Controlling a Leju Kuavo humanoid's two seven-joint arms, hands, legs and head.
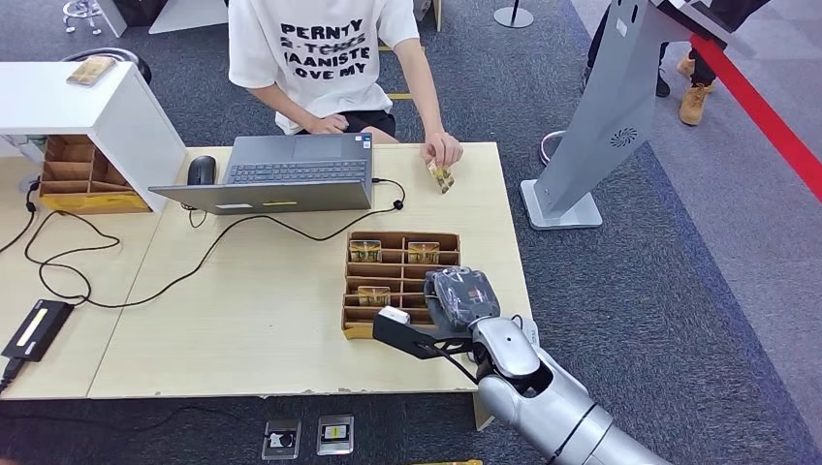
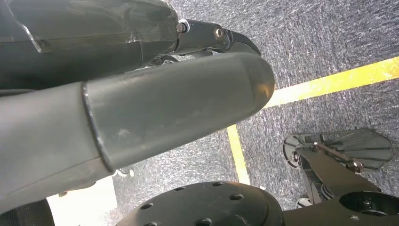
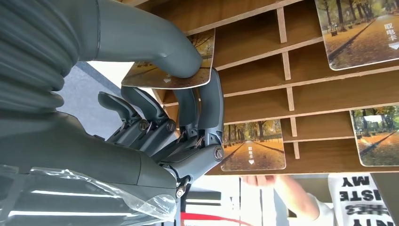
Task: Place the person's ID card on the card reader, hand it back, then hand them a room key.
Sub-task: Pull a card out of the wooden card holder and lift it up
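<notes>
- Grey carpet with a yellow line surrounds a pale wooden desk [image 1: 252, 320], and a person in a white printed T-shirt [image 1: 325, 53] sits at its far side.
- On the desk stand an open laptop [image 1: 281, 174], a black mouse [image 1: 202, 170] just beside it and a black power adapter [image 1: 37, 329] near the left edge, with cables trailing between them.
- The person's hand [image 1: 443, 148] rests on the desk holding a card [image 1: 441, 177] on edge.
- Near the front right corner sits a brown cardboard tray [image 1: 397, 281] split into compartments, with room key cards lying in several of them.
- The right robot hand [image 1: 463, 294] is over the tray's right side; its thumb and fingers [image 3: 207, 108] pinch 1 room key card [image 3: 174, 68] with an autumn-avenue print, above the tray.
- The left robot hand [image 2: 141, 108] hangs over the carpet, open.
</notes>
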